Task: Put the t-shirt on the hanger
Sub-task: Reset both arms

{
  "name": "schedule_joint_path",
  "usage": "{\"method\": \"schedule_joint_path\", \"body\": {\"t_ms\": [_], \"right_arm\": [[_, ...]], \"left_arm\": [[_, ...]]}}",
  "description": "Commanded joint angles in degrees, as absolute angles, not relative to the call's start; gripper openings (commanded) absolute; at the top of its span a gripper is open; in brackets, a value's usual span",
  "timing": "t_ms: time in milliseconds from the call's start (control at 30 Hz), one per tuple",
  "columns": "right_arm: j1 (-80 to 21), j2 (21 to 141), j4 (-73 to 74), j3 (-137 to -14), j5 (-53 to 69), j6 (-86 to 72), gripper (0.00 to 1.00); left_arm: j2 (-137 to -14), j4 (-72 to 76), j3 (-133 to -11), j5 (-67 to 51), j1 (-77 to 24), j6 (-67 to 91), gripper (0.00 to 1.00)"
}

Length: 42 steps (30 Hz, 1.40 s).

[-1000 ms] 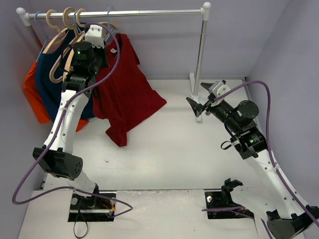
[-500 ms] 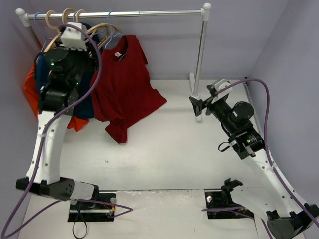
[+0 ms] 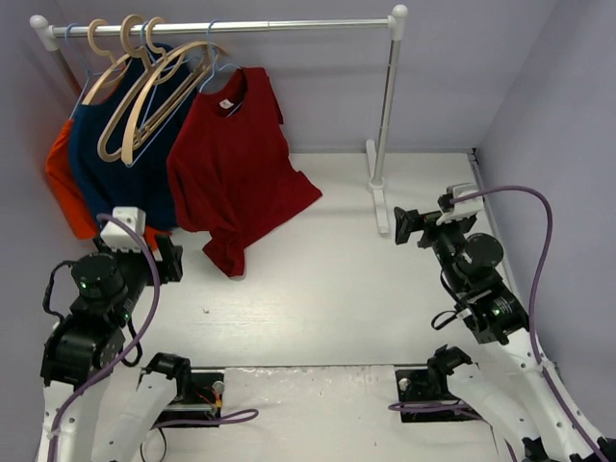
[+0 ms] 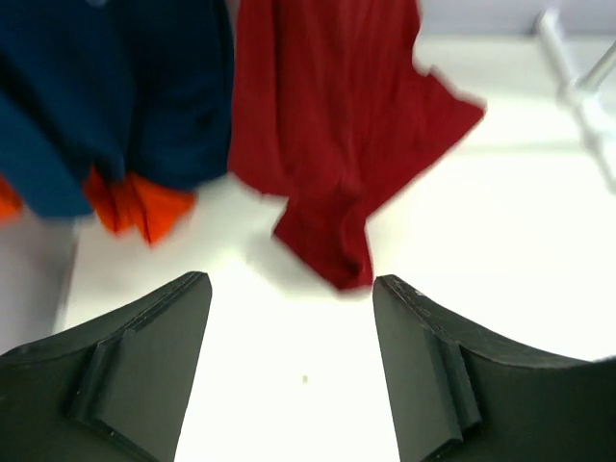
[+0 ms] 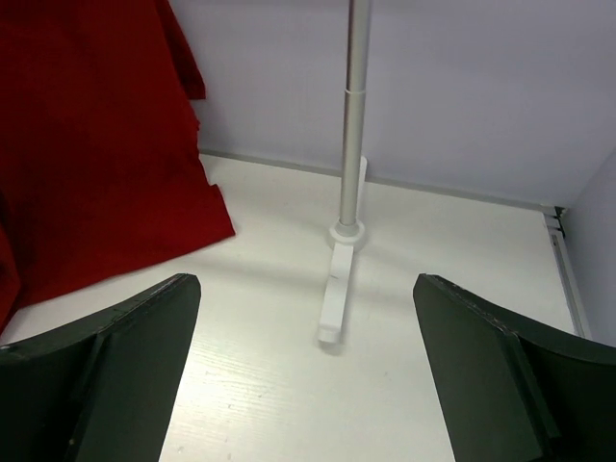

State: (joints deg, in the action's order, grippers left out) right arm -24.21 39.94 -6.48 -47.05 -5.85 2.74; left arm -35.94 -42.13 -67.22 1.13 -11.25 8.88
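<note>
- Table [image 3: 337, 289]: t-shirt's bunched lower corner rests on it at approx 9 o'clock in top view.
- Rack [image 3: 231, 27]: rail runs across 12 o'clock, post at 1.
- T-shirt [image 3: 236, 164]: hangs off the rail at 11–12, neck up. Looks hung to me, so main job reads as done.
- Navy shirt [image 3: 106, 164] + orange garment [image 3: 63, 183]: at 10, just beside the t-shirt.
- Wooden hangers [image 3: 144, 96]: over the navy shirt, not involved.
- My L gripper [image 4: 292, 289]: low at 8, jaws spread, nothing btwn them.
- My R gripper [image 5: 306, 284]: at 3, jaws spread wide, empty, well apart from the shirt.
- Hanger [image 3: 214, 60]: hook on the rail, wire goes into the collar. Rest is under cloth, so can't tell if both shoulders are seated. That check is all that's left, imo.
</note>
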Motion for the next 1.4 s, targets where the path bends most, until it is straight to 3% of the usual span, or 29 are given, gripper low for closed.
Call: {"method": "schedule_joint_path", "body": {"t_ms": [0,600,1367], "right_arm": [[-24.5,35.3,-8.9,-44.7,-9.3,0.7,1.0],[-25.0,33.8,-8.6,-43.1,-6.2,-4.4,1.0],[-25.0,35.1,-8.6,-43.6,-7.9,-5.4,1.0]], "left_arm": [[-29.3,-45.4,-60.9,4.1,-11.4,12.3,0.68],[-12.1,-36.9,-38.9,8.7,-13.8,14.7,0.68],[-10.4,-35.1,-36.4,10.1,-14.3,14.4,0.69]]}}
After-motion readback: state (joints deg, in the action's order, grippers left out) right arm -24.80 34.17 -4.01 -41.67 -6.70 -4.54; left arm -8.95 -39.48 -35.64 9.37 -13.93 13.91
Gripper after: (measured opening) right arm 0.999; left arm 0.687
